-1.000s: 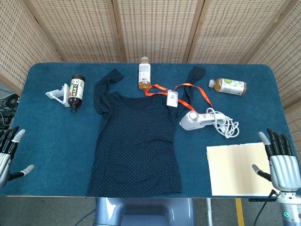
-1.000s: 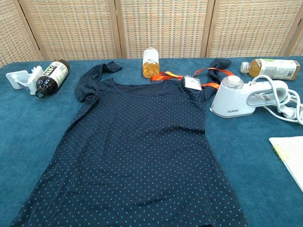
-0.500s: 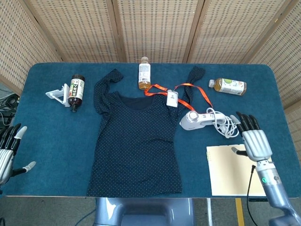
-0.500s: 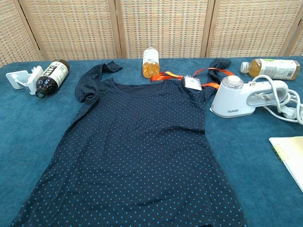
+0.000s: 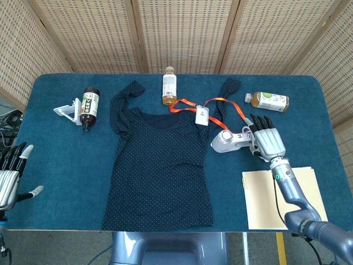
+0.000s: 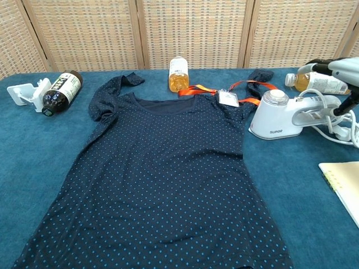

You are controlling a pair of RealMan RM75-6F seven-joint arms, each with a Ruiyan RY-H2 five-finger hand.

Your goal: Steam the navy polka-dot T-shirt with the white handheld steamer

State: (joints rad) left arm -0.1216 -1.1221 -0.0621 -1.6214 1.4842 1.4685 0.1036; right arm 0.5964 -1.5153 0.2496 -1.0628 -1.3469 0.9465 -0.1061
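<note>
Blue table (image 5: 66, 160); right hand (image 5: 267, 142) over steamer (image 5: 229, 141), grip unclear.

The white handheld steamer (image 6: 286, 118), lying just right of the navy polka-dot T-shirt (image 6: 162, 179), bears "SUPOR" on its side. The bottles' labels are too small to read.

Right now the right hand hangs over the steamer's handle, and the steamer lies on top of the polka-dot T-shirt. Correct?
Not quite. The steamer lies on the blue table beside the T-shirt, not on it; the head view shows this. The right hand does hang over its handle.
</note>
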